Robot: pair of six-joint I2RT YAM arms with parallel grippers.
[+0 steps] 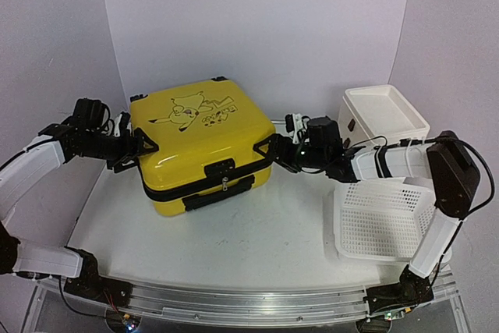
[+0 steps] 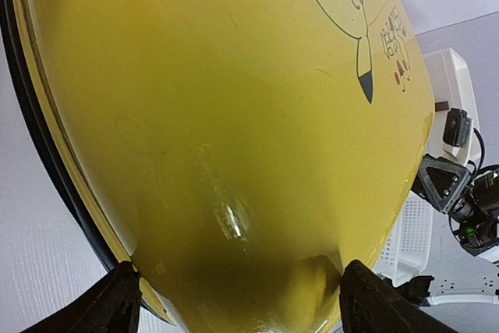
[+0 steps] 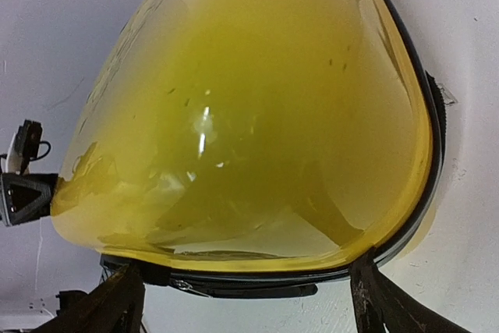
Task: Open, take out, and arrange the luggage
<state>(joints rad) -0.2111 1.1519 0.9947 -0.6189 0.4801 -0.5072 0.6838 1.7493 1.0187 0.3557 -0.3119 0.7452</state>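
The yellow luggage [image 1: 204, 142] lies flat and closed on the white table, Pikachu lid up, black handle and zipper band facing the near edge. My left gripper [image 1: 143, 148] is open against its left side. My right gripper [image 1: 270, 152] is open against its right side. In the left wrist view the luggage [image 2: 234, 115] fills the frame and the gripper [image 2: 234, 313] has its jaws spread wide on either side of a rounded corner. In the right wrist view the luggage [image 3: 249, 115] fills the frame and the gripper [image 3: 245, 309] likewise has its jaws spread wide at the shell's edge.
A white three-drawer cabinet [image 1: 383, 113] stands at the back right. A white perforated basket [image 1: 382, 220] sits in front of it, under my right arm. The table's rounded near edge [image 1: 234, 290] runs in front of the luggage.
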